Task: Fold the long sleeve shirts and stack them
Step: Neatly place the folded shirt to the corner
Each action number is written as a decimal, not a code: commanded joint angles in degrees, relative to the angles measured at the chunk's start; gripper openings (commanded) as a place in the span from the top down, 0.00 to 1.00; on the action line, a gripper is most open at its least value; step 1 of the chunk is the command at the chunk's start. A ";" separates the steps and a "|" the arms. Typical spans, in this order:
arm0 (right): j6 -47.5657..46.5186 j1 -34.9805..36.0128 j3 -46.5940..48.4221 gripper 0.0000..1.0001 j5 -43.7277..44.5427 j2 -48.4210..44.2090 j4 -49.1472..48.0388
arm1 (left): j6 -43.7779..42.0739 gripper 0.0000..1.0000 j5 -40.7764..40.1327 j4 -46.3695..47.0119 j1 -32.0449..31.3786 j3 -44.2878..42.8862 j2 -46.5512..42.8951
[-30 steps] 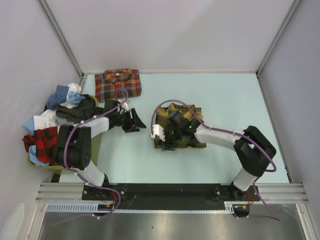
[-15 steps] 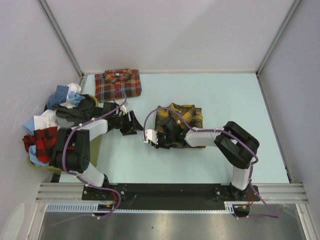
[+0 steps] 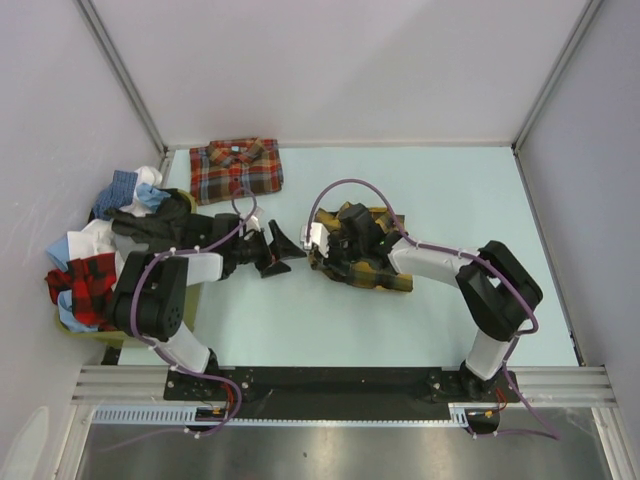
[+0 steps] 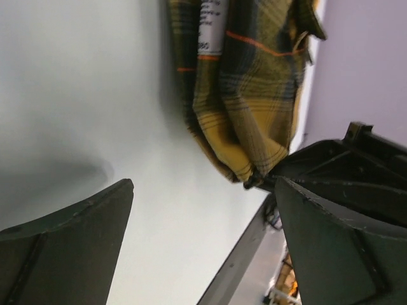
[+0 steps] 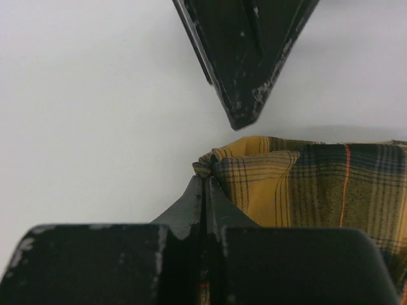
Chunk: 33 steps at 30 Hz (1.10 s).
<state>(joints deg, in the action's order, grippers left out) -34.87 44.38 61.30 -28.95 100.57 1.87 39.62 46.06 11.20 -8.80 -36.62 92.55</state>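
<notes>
The yellow-and-black plaid shirt (image 3: 372,265) lies folded in the middle of the table. My right gripper (image 5: 205,180) is shut on its left corner, and a small bunch of the cloth (image 5: 305,184) sticks out past the tips. From above, the right gripper (image 3: 314,254) sits at the shirt's left edge. Just left of it, my left gripper (image 3: 286,250) stands wide open with nothing between its fingers (image 4: 70,235), pointing at that shirt (image 4: 248,95). The red-orange plaid shirt (image 3: 237,168) lies folded at the back left.
A heap of mixed clothes (image 3: 105,250) fills a bin at the table's left edge. Grey walls close in the left, back and right sides. One left-gripper finger (image 5: 245,63) hangs close above the pinched corner in the right wrist view.
My right gripper has shut on the yellow shirt's left corner. My left gripper has opened wide and moved right, towards that corner. The shirt has shifted a little.
</notes>
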 commanded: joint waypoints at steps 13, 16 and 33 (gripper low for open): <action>4.11 0.62 2.95 1.00 -2.87 -5.56 0.50 | 26.12 0.08 -4.22 20.88 -5.09 -1.17 11.24; 4.29 0.88 2.78 1.00 -2.95 -6.53 0.94 | 27.27 0.12 -4.49 21.75 -5.35 -3.19 13.43; 8.15 2.64 3.04 1.00 -0.23 -5.13 -1.34 | 30.70 0.39 -7.48 25.45 -7.20 -15.93 23.45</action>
<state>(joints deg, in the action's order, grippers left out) -28.40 46.28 61.84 -29.06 96.09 4.01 69.58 40.18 34.61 -15.64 -48.90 114.54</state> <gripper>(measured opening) 0.013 0.642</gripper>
